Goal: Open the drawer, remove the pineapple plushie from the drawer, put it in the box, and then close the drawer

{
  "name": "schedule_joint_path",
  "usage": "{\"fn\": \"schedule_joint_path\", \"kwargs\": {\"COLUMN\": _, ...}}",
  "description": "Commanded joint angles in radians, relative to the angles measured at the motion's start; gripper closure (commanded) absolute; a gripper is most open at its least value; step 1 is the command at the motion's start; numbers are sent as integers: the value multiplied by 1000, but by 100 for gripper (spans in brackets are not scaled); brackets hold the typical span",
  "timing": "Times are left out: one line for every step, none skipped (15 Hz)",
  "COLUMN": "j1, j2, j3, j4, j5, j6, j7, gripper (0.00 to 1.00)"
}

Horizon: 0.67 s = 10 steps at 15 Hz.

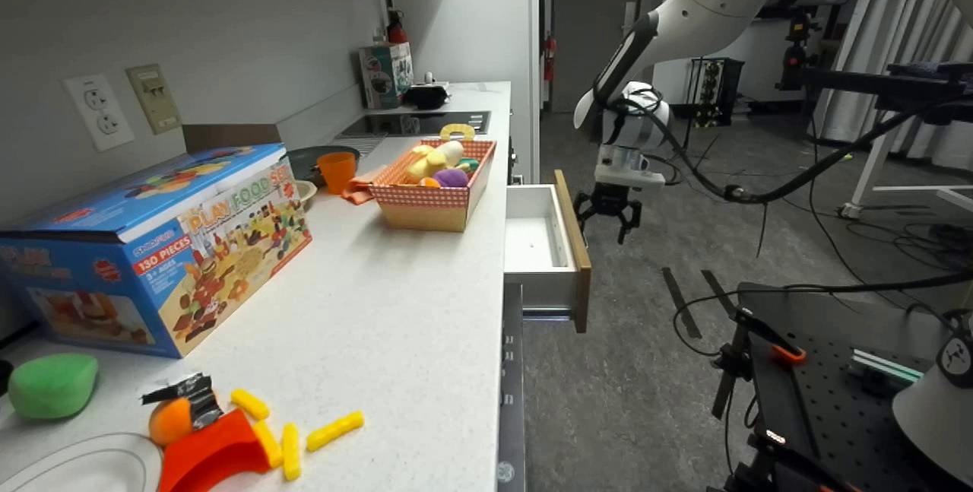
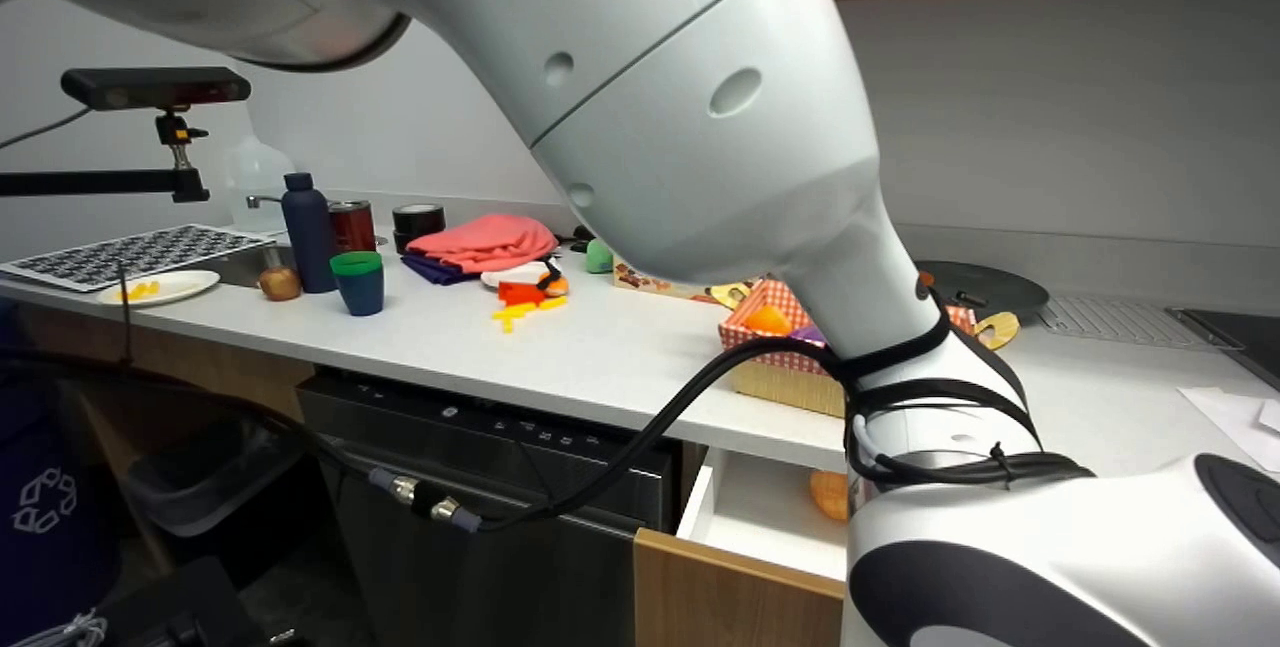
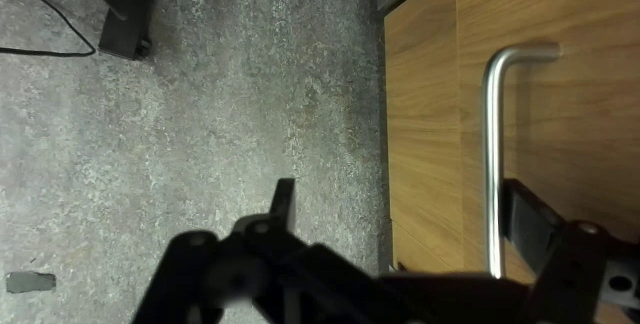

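Claw (astride handle), jutting drawer edge, floorspace

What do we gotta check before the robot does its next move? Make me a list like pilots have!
1. Drawer pulled out: ok, it stands open.
2. Fingers apart: ok, spread wide.
3. Fingers clear of the handle: not ok, one sits between it and the wooden front.
4. Pineapple plushie in the drawer: ok, its orange side shows there.
5. Plushie free to grab: cannot tell, the arm hides part of it in that exterior view.
6. Box open on top: ok, with toys already inside.
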State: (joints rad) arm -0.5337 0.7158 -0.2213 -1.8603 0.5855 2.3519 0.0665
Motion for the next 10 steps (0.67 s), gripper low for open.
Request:
{"fn": "schedule_joint_path", "kwargs": {"j1": -26, "j2": 13, "j3": -58, "j4": 8, "j5": -12, "j6": 84, "j7": 24, "gripper": 0}}
{"fn": "schedule_joint_path", "kwargs": {"j1": -24, "j2": 4, "j3": -57, "j4": -5, "j5": -10, "j6": 91, "j7": 17, "gripper": 0}}
{"fn": "schedule_joint_path", "kwargs": {"j1": -18, "j2": -1, "j3": -55, "j4": -15, "j5": -8, "j6": 100, "j7": 17, "gripper": 0}}
{"fn": "schedule_joint_path", "kwargs": {"j1": -13, "j2": -3, "j3": -51, "j4": -20, "j5": -5, "j6": 105, "j7": 23, "gripper": 0}}
{"fn": "schedule_joint_path", "kwargs": {"j1": 0, "j2": -6, "j3": -44, "j4": -29, "j5": 0, "j6": 120, "j7": 32, "gripper": 0}}
{"fn": "schedule_joint_path", "kwargs": {"j1": -27, "j2": -25, "j3": -7, "j4": -46, "j5": -1, "j6": 11, "j7": -39, "gripper": 0}}
{"fn": "schedule_joint_path", "kwargs": {"j1": -26, "j2": -26, "j3": -7, "j4": -48, "j5": 1, "j6": 15, "j7": -39, "gripper": 0}}
{"fn": "schedule_joint_path", "kwargs": {"j1": -25, "j2": -27, "j3": -7, "j4": -50, "j5": 1, "j6": 19, "j7": -38, "gripper": 0}}
{"fn": "schedule_joint_path", "kwargs": {"j1": -24, "j2": -27, "j3": -6, "j4": -51, "j5": 2, "j6": 21, "j7": -38, "gripper": 0}}
{"fn": "schedule_joint_path", "kwargs": {"j1": -24, "j2": -28, "j3": -6, "j4": -52, "j5": 2, "j6": 21, "j7": -38, "gripper": 0}}
